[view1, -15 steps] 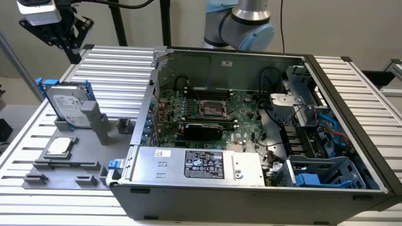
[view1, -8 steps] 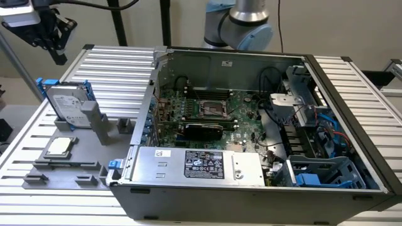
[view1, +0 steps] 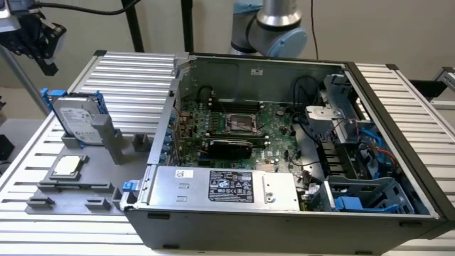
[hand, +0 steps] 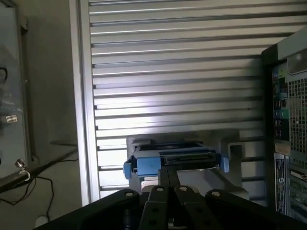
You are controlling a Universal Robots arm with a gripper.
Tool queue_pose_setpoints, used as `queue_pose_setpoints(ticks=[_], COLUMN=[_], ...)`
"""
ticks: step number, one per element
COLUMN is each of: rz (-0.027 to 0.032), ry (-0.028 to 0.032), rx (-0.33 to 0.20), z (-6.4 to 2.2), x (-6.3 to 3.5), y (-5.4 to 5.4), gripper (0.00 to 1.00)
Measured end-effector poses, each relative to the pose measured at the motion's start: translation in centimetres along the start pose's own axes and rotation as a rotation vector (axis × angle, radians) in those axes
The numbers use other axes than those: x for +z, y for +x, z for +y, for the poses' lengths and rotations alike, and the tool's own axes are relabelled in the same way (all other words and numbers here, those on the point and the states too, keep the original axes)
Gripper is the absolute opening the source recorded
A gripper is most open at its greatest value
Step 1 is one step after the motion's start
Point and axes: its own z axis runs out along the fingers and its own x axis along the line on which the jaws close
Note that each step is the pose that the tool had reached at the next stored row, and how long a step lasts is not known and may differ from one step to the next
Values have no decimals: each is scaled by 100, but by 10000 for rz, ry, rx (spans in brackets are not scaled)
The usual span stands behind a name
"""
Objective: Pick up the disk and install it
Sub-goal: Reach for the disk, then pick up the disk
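The disk (view1: 75,120) stands on edge, leaning a little, in a grey holder (view1: 106,134) on the slatted table (view1: 135,80). It is at the exterior view's left, just beside the open computer case (view1: 213,234). Its white label faces the near side and its blue bracket shows along its top and far edges. The gripper (view1: 48,68) hangs in the air above and beyond the disk, towards the far left corner, well apart from it and touching nothing. In the wrist view the claw's (hand: 168,173) two dark fingers (hand: 164,178) lie drawn together with no gap visible between them, and they hold nothing. The disk's top edge (hand: 173,160) sits past their tips, blue tabs at either end. A small square silver chip (view1: 67,166) lies flat on a grey fixture on the near side of the disk. Inside the case the green motherboard (view1: 245,124) lies exposed, with blue caddies (view1: 370,196) at its near right corner.
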Motion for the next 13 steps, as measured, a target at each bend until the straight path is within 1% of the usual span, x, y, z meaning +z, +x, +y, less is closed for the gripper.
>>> queue_pose_setpoints(ticks=[3,5,6,7,8,13], rz=[39,90,123,144,151,154], ry=[25,58,93,136,149,151], rx=[1,-4,-6,-9,-13,-13], z=[-8,-9,-8,-7,-8,-7], x=[14,22,23,27,29,29], y=[106,127,128,129,129,129], gripper=[0,0,0,0,0,0])
